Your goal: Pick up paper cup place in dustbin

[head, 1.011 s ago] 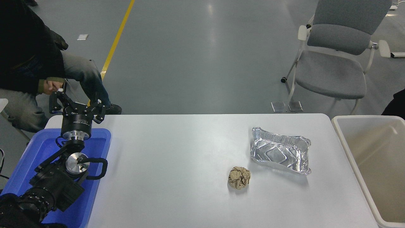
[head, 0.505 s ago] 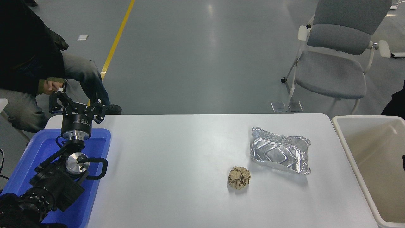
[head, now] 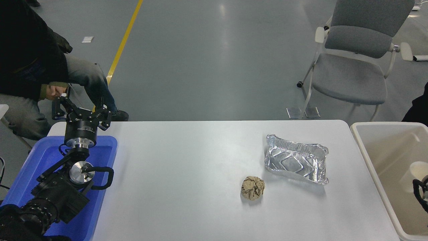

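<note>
The paper cup [head: 416, 172], white with a cream inside, shows at the right edge of the head view, above the inside of the off-white dustbin [head: 366, 157]. Just in front of it, a black part of my right arm [head: 422, 189] reaches in from that edge; the gripper has let go of the cup and is cut off by the picture's edge. My left arm is parked at the lower left, with its gripper [head: 81, 108] open over the far end of a blue tray.
A crumpled brown paper ball [head: 252, 188] and a silver foil tray [head: 296, 163] lie right of the table's middle. The blue tray [head: 100, 201] sits at the left edge. A person [head: 30, 67] sits at the far left. A grey chair [head: 351, 67] stands beyond the table.
The right arm has come in from the right edge with the paper cup and has now let go of it over the dustbin. Earlier, neither showed. The left arm has not moved.
</note>
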`<action>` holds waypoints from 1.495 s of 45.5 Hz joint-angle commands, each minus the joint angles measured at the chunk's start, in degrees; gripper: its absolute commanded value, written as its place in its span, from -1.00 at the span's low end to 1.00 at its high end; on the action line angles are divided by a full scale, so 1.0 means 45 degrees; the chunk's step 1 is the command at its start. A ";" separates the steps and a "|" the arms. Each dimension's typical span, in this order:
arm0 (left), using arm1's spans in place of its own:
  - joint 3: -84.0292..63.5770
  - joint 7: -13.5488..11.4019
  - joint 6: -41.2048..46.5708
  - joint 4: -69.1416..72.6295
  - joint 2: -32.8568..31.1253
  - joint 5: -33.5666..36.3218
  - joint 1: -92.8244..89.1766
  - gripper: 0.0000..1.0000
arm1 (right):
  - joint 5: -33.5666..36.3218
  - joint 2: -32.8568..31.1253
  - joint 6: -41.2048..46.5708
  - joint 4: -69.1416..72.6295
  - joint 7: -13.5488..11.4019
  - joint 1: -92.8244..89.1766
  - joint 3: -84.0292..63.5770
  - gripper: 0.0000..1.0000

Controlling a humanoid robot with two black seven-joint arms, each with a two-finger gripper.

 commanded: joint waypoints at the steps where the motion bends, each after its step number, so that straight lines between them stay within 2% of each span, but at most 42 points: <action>1: 0.0000 -0.0006 0.0000 0.0000 0.0000 0.0000 -0.0004 0.98 | -0.0106 -0.0052 0.0082 0.0115 0.0011 -0.0015 -0.0037 1.00; 10: 0.0000 0.0013 0.0000 0.0000 0.0000 0.0000 -0.0004 0.98 | -0.0321 -0.0403 0.0219 0.0777 0.0030 0.0201 -0.0173 1.00; 18: 0.0000 -0.0006 0.0000 0.0000 0.0000 0.0000 -0.0004 0.98 | -0.1297 -0.1047 0.0180 0.2827 0.0050 0.0473 -0.0779 1.00; 26: 0.0000 0.0013 0.0000 0.0000 0.0000 0.0000 -0.0004 0.98 | -0.3131 -0.2843 0.0180 0.5560 0.0069 0.1274 -0.1968 1.00; 27: 0.0000 0.0013 0.0000 0.0000 0.0000 0.0000 0.0016 0.98 | -0.3830 -0.3600 0.0199 0.6628 0.0069 0.1739 -0.2667 1.00; 34: 0.0000 0.0013 0.0000 0.0000 0.0000 0.0000 -0.0004 0.98 | -0.5515 -0.5460 0.0219 0.9486 0.0069 0.3148 -0.4644 1.00; 48: 0.0000 0.0013 0.0000 0.0000 0.0000 0.0020 -0.0004 0.98 | -0.7118 -0.8255 0.0336 1.4546 0.0089 0.7598 -0.9836 1.00; 61: 0.0000 0.0013 -0.0020 0.0000 0.0000 0.0020 -0.0004 0.98 | -0.7587 -0.8081 0.1448 1.6813 0.0089 1.4278 -1.6868 1.00; 68: 0.0000 0.0013 -0.0020 0.0000 0.0000 0.0020 -0.0004 0.98 | -0.7529 -0.6618 0.2191 1.7828 0.0089 1.7891 -2.0208 1.00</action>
